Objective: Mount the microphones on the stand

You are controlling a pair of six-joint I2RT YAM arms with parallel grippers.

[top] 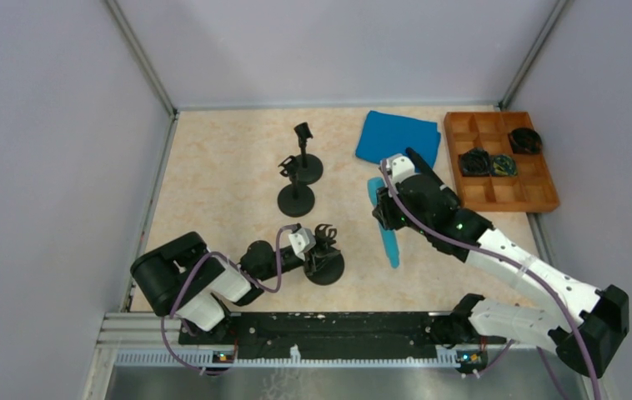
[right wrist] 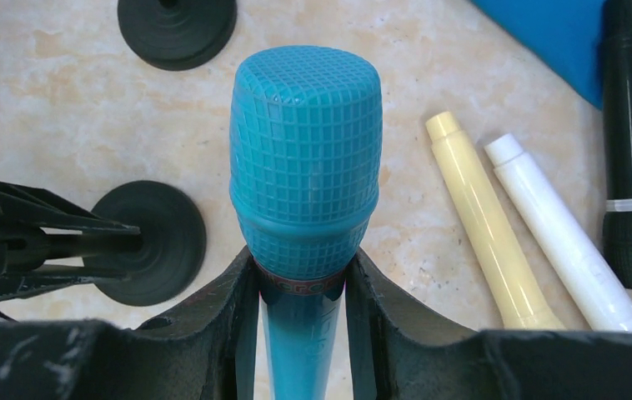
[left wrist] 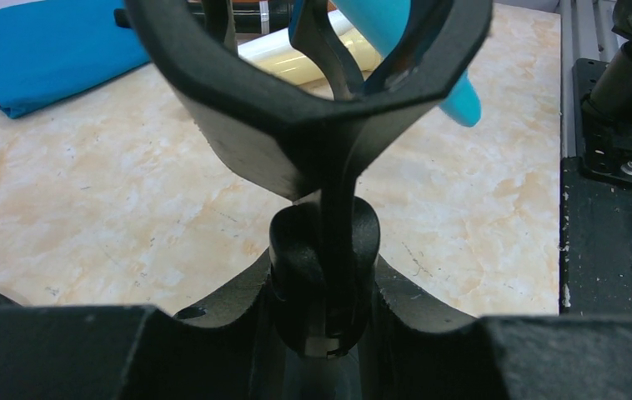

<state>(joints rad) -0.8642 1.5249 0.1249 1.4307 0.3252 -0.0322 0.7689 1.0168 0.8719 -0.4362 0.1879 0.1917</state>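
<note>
The table [top: 213, 183] is pale and marbled. The near stand [top: 325, 254], black, disc-based and fork-clipped, is clamped at its stem by the left gripper [left wrist: 325, 287], judged to steady it. The blue mic [right wrist: 304, 150], grid-meshed, is gripped below its head by the right gripper [right wrist: 300, 287], right of the stand and unattached. The cream mic [right wrist: 484, 225], white mic [right wrist: 559, 242] and black mic [right wrist: 629, 142] are laid farther right.

The left arm [top: 213, 283] lies low and folded, forearm stretched out level. The left gripper [left wrist: 325, 287] has its fingers [left wrist: 221, 312] pressed from both sides on the knuckle of a stand [left wrist: 313, 125], which rises just ahead of them. The right arm [top: 521, 258] reaches forward in a long slant with the wrist bent down, and the right gripper [right wrist: 300, 287] is closed on the neck of the light blue microphone [right wrist: 304, 158], whose head sticks out beyond the fingertips.
</note>
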